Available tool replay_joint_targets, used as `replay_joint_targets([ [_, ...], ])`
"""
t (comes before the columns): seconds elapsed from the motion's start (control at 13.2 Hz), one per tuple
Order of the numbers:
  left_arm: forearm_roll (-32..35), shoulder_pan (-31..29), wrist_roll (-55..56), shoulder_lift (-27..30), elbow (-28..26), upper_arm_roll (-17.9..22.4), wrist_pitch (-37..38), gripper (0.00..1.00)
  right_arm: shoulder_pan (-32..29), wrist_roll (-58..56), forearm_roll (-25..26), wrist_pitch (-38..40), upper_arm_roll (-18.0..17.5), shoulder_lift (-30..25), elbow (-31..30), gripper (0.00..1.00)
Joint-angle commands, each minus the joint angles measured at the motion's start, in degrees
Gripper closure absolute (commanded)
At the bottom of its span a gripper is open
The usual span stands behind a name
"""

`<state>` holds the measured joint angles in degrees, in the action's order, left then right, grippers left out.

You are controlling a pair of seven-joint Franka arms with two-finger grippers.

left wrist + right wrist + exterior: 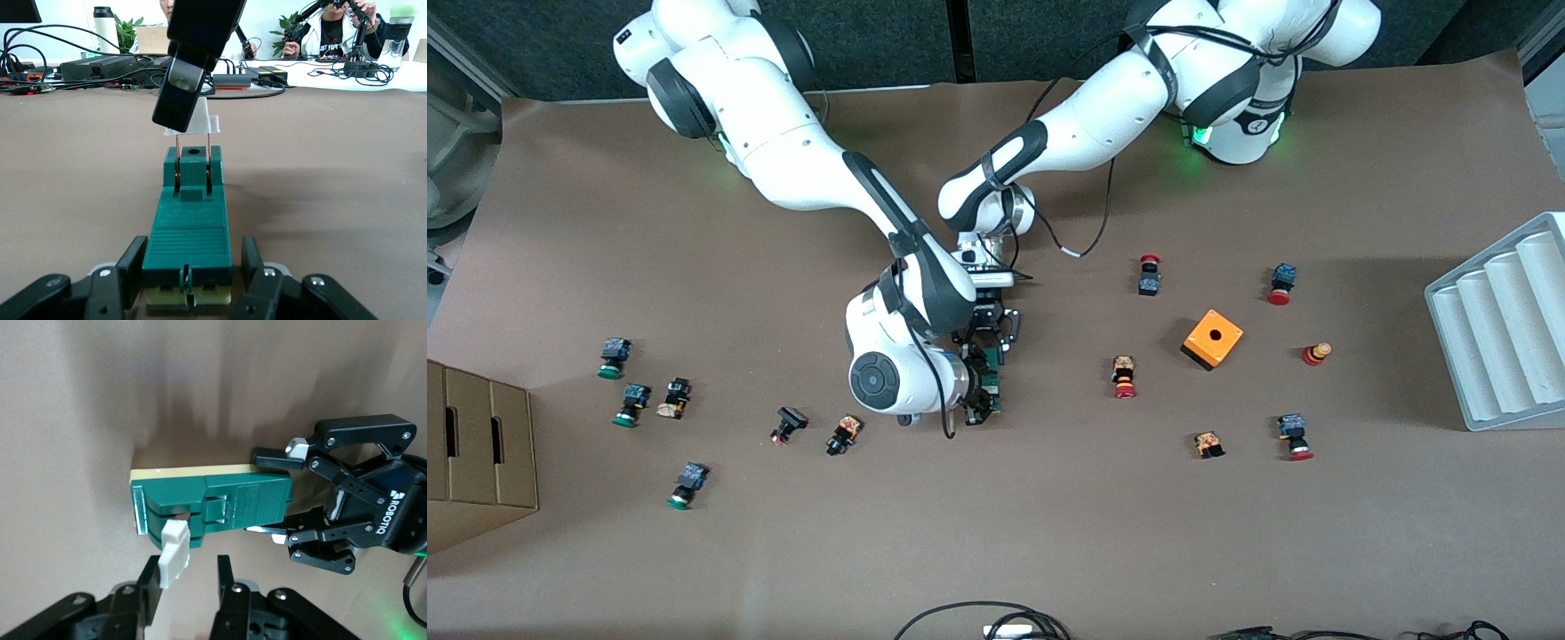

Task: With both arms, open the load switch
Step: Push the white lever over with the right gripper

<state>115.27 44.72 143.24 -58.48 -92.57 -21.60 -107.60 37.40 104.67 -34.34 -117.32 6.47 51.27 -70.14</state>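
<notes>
I see both arms meeting over the middle of the brown paper-covered bench (1049, 533). The load switch (993, 382) lies there, a narrow dark-green plastic block with a ribbed middle and a cream underside.

The left hand (993, 342) is closed on one end of the load switch; in the left wrist view its black fingers (127, 267) press the two long sides of the green body (188, 243).

The right hand (980, 404) is at the other end of the load switch. In the right wrist view its fingers (152, 583) are partly open, and the white end piece (173, 550) sits against one of them, tilted away from the green body (220, 503). In the left wrist view the white piece (200, 121) stands above the block on two thin metal pins (208, 150), with the right finger (183, 87) touching it. I cannot tell whether it is pinched between both fingers.

From the load switch on the front view's clock face, an orange cube with a round hole (1213, 339) lies at about 3 o'clock, toward the left arm's end. Small push buttons with red caps (1124, 377) lie around it, and ones with green caps (614, 357) lie at about 9 o'clock. A white ridged tray (1503, 329) and a cardboard box (476, 453) stand at the bench ends.
</notes>
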Motion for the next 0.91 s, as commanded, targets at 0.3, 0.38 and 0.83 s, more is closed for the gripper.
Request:
replay_joint_targets([
  [0.3,0.83,0.98,0.90,-0.23,0.55,0.68,0.81,0.36,0.30,0.09,1.91,1.91,-0.67,-4.16,-4.47,0.60],
  [0.38,0.83,0.98,0.90,-0.23,0.55,0.68,0.81,0.36,0.30,0.09,2.52,1.83,-0.67,-4.43,-5.00,0.60],
  [0.83,0.83,0.98,0.90,-0.23,0.55,0.68,0.81,0.36,0.30,-0.70,2.88,1.83,-0.93,-5.66,-6.93,0.60],
])
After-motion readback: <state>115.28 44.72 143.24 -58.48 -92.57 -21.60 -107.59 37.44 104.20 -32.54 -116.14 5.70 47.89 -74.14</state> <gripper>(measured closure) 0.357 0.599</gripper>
